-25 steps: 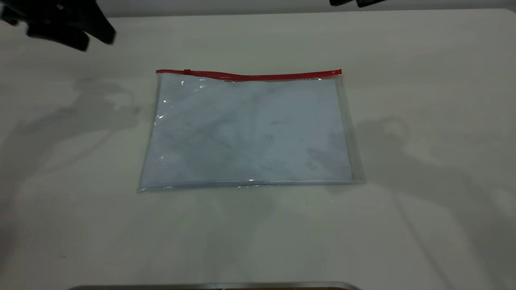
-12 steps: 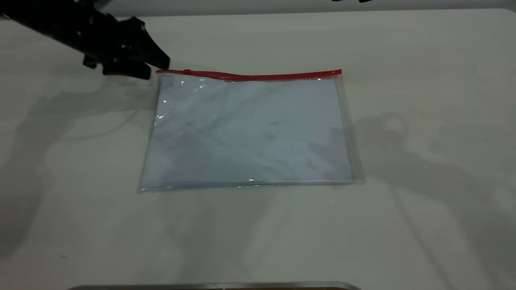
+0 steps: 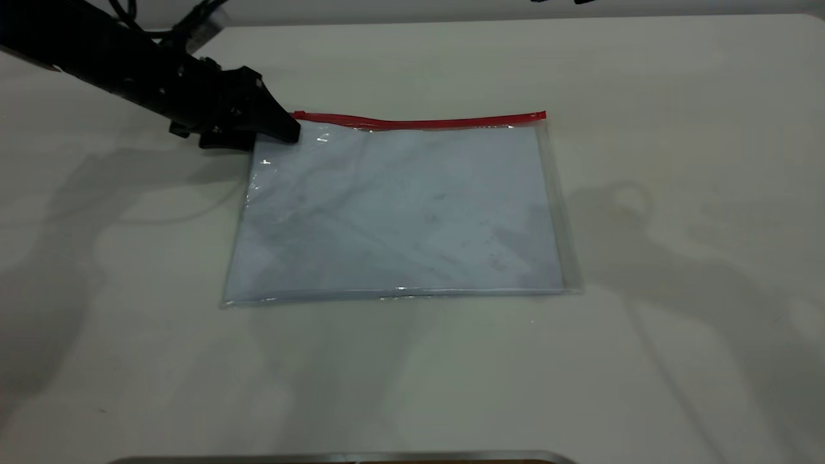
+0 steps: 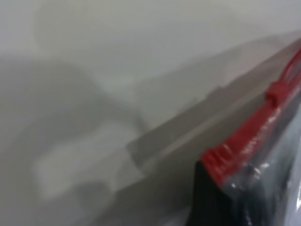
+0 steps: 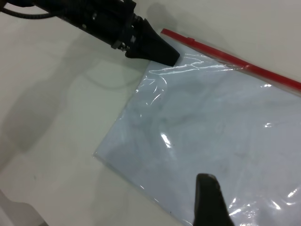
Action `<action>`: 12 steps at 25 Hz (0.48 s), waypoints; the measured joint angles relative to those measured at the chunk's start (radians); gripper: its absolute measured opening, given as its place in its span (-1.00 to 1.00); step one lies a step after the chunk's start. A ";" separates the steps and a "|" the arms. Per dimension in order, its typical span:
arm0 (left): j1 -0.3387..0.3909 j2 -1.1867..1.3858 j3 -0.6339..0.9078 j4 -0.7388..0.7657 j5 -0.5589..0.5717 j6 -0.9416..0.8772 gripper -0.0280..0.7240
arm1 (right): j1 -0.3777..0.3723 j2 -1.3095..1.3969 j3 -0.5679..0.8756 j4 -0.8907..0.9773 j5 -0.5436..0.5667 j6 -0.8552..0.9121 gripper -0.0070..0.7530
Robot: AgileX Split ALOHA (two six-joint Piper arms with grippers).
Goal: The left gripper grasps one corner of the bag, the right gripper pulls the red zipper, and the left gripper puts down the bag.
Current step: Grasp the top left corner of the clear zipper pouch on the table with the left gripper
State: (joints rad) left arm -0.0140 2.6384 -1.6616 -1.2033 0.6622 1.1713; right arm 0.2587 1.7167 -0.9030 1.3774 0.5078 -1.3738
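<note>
At left pincer (image 3: 283, 129) tips: bag (image 3: 399, 212) far-left corner, red zipper (image 3: 419, 120) end; grip state unclear.

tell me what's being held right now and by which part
The left gripper sits over the bag's corner at the red zipper end; whether it grips cannot be told. The right holds nothing visible.

Left gripper (image 3: 283, 129) covers the bag (image 3: 399, 212) corner and red zipper (image 3: 419, 120) end; jaws' state unreadable. Left wrist view blurred. Right gripper (image 5: 211, 197) cut off by the frame edge.
</note>
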 joint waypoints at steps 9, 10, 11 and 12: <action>-0.009 -0.015 0.000 -0.001 0.039 0.225 -0.77 | 0.000 0.034 -0.054 -0.001 0.000 -0.057 0.32; -0.015 -0.029 0.000 -0.002 0.040 0.263 -0.78 | 0.000 0.056 -0.074 -0.001 0.000 -0.069 0.32; -0.022 -0.043 0.000 -0.004 0.040 0.308 -0.78 | 0.000 0.078 -0.100 0.000 0.001 -0.082 0.32; -0.028 -0.054 0.000 -0.006 0.040 0.354 -0.78 | 0.000 0.111 -0.131 0.009 0.005 -0.093 0.32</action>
State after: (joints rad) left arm -0.0423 2.5842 -1.6616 -1.2094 0.7022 1.5257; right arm 0.2587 1.8274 -1.0338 1.3860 0.5125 -1.4667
